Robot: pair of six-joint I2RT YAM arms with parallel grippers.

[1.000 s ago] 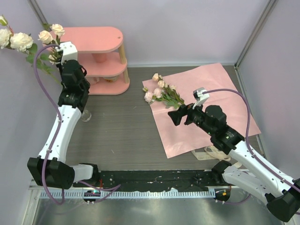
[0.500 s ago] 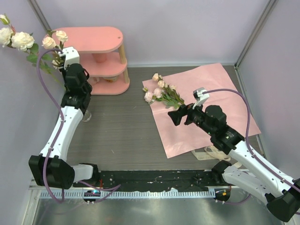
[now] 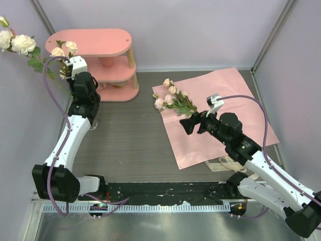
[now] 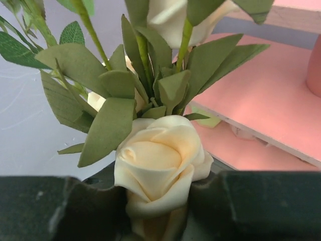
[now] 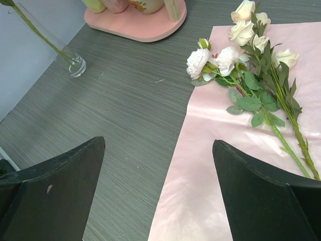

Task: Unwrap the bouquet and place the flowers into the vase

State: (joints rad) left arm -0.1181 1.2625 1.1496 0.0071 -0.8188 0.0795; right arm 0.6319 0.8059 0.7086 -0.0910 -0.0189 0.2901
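**Some roses up at the vase, the rest lying on the paper**

Standing here watching. The left gripper (image 3: 69, 66) is raised high in the back left corner, just in front of the pink shelf (image 3: 100, 42). From its wrist camera, a cream rose (image 4: 158, 168) is sitting right between the two fingers (image 4: 55, 208), touching both, with a fan of green leaves rising above it. So it's holding that rose head in a narrow grip.

The vase (image 5: 76, 65) is standing on the grey table (image 3: 130, 135) near the left wall, mostly hidden under the left arm from above. A thin green stem is standing in it and leaning off to the left. More cream blooms are hanging up against the left wall.

The right gripper (image 3: 184, 124) is hovering wide open and holding nothing. It's over the near left edge of the pink paper (image 3: 230, 95), which is lying flat on the right side of the table. The remaining flowers (image 3: 173, 100) are lying on that paper's far left corner, just ahead of the open fingers. Their heads are pointing toward the shelf, and a couple are poking over the edge onto the bare table.
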